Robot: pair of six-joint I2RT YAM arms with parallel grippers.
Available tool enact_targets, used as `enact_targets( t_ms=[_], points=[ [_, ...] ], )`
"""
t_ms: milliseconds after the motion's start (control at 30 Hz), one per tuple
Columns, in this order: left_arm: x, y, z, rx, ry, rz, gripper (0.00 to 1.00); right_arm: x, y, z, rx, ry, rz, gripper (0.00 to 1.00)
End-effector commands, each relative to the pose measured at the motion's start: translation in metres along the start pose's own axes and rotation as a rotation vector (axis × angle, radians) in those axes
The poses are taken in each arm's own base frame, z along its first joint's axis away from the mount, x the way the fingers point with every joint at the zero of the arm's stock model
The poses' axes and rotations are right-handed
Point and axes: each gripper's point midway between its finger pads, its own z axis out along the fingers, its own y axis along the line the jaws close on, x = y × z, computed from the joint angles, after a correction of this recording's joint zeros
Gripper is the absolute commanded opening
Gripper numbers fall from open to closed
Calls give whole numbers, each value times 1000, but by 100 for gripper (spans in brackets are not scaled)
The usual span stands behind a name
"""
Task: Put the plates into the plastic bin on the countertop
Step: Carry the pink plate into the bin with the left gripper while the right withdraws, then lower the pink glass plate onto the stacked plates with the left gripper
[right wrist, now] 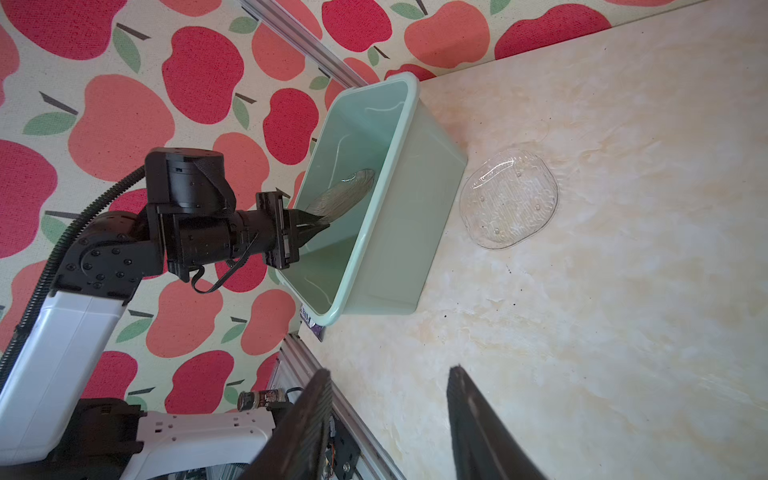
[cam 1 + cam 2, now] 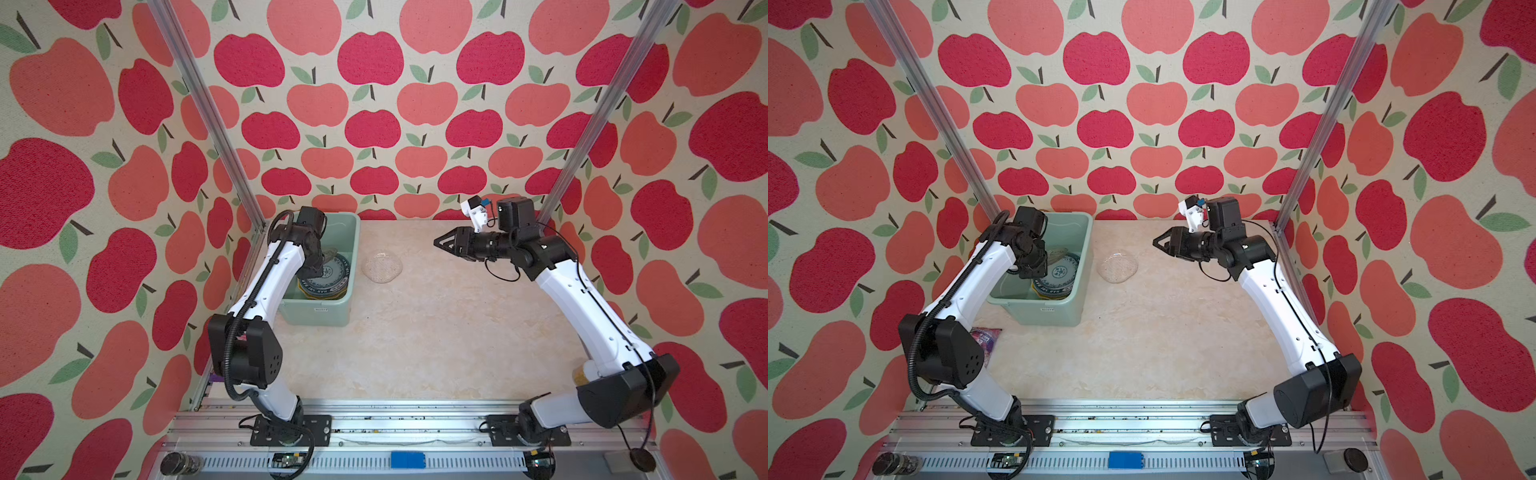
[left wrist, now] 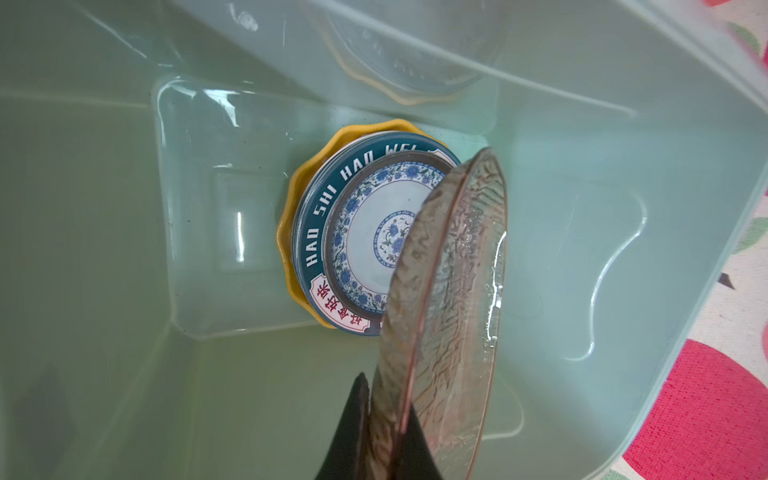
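- left gripper (image 3: 386,432) nearly closed, pinching the amber glass plate (image 3: 449,299) by its rim. The plate stands on edge past the tips, inside the plastic bin (image 2: 299,316).
- stack of plates (image 3: 361,232) lies flat beyond those tips. My read: the held plate needs tilting flat before release.
- right gripper (image 1: 390,370) half open, empty. The clear glass plate (image 1: 509,199) lies flat on the countertop (image 2: 415,332) ahead of it, just beside the bin.

In both top views the left arm's wrist (image 2: 309,249) hid the left gripper (image 1: 322,222) and the 10 o'clock side of the stacked plates (image 2: 334,278); the amber glass plate (image 3: 449,311) was a faint smear there. The label (image 2: 321,309) on the plastic bin (image 2: 336,319) was too small to read.
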Motion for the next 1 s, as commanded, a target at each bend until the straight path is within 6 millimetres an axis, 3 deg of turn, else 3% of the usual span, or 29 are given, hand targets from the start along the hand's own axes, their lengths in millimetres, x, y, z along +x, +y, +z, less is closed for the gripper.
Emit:
enact_targets(
  t_ms=[0, 333, 967],
  points=[
    [-2, 16, -1, -96, -43, -61, 0, -3, 0, 1, -24, 1, -4, 48],
    [12, 8, 24, -122, -74, -74, 0, 0, -12, 0, -19, 3, 13, 48],
    [18, 17, 59, -197, -84, -42, 0, -7, -25, -5, -11, -7, 31, 48]
  ],
)
